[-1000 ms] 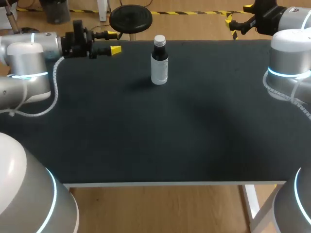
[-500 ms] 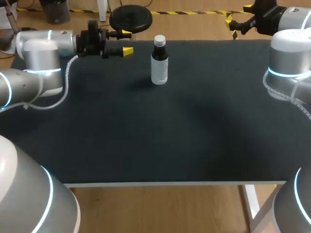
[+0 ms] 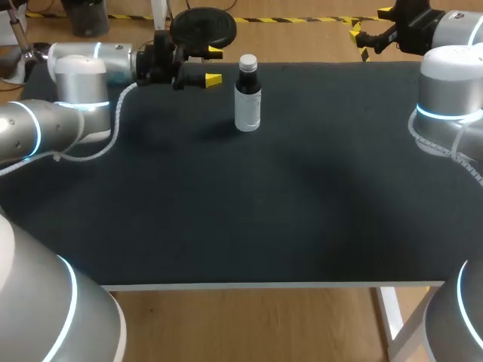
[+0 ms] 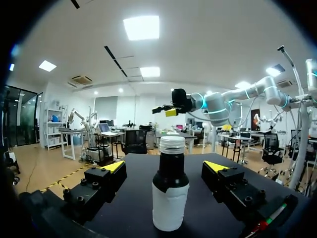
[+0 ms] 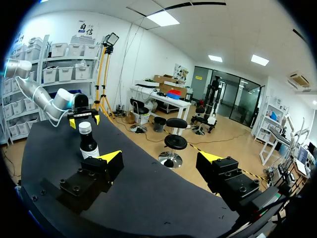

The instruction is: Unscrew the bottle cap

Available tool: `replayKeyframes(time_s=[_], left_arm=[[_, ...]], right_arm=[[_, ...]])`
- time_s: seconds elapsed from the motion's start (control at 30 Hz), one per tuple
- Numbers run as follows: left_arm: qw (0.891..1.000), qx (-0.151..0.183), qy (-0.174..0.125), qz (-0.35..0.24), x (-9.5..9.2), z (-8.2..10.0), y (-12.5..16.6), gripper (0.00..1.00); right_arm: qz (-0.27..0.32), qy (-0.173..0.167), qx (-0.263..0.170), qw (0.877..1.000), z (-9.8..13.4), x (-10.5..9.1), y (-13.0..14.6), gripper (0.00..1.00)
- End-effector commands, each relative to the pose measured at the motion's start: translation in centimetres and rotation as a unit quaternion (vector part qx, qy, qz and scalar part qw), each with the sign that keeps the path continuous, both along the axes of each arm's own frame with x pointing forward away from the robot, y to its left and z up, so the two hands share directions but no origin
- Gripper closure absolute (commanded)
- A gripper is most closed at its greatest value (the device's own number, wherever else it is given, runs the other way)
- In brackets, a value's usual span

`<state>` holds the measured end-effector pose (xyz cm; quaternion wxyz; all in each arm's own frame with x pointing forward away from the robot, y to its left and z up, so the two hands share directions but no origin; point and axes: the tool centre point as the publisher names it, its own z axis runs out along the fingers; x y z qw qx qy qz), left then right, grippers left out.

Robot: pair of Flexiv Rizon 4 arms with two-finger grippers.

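Note:
A small dark bottle (image 3: 247, 102) with a white label and a silvery cap (image 3: 247, 62) stands upright near the table's far edge. My left gripper (image 3: 214, 65) is level with its upper part, just to its left, and open with nothing touching its fingers. In the left wrist view the bottle (image 4: 170, 188) stands straight ahead of the gripper (image 4: 166, 166), centred on the gap, cap (image 4: 172, 144) on. My right gripper (image 3: 368, 29) hangs open beyond the far right corner. In the right wrist view that gripper (image 5: 160, 157) is empty, with the bottle (image 5: 88, 144) far ahead to one side.
The black table top (image 3: 249, 204) carries nothing besides the bottle. My right arm's elbow (image 3: 449, 98) rises over the table's right side. My left arm (image 3: 68, 105) lies along the far left.
My left arm has swung to the right along the far edge, bringing its open gripper close to the bottle. The bottle and the right arm have kept still.

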<state>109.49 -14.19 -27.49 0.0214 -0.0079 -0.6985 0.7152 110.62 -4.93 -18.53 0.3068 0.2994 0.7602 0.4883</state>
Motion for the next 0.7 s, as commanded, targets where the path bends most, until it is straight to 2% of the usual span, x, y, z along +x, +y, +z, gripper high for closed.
replayKeyframes(time_s=[0.03, 0.3, 0.7], left_arm=[[0.998, -0.005, 0.002, -0.067, 0.7, -0.7, -1.1, 0.00], [0.996, 0.008, 0.007, -0.084, 0.5, -1.0, -2.8, 0.00], [0.994, 0.008, 0.011, -0.109, 0.6, -1.3, -5.0, 0.00]], right_arm=[[0.000, 0.000, 0.000, 1.000, 0.0, -0.1, 0.0, 0.00], [0.000, 0.000, 0.000, 1.000, 0.0, -0.1, 0.0, 0.00], [0.000, 0.000, 0.000, 1.000, 0.0, -0.1, 0.0, 0.00]])
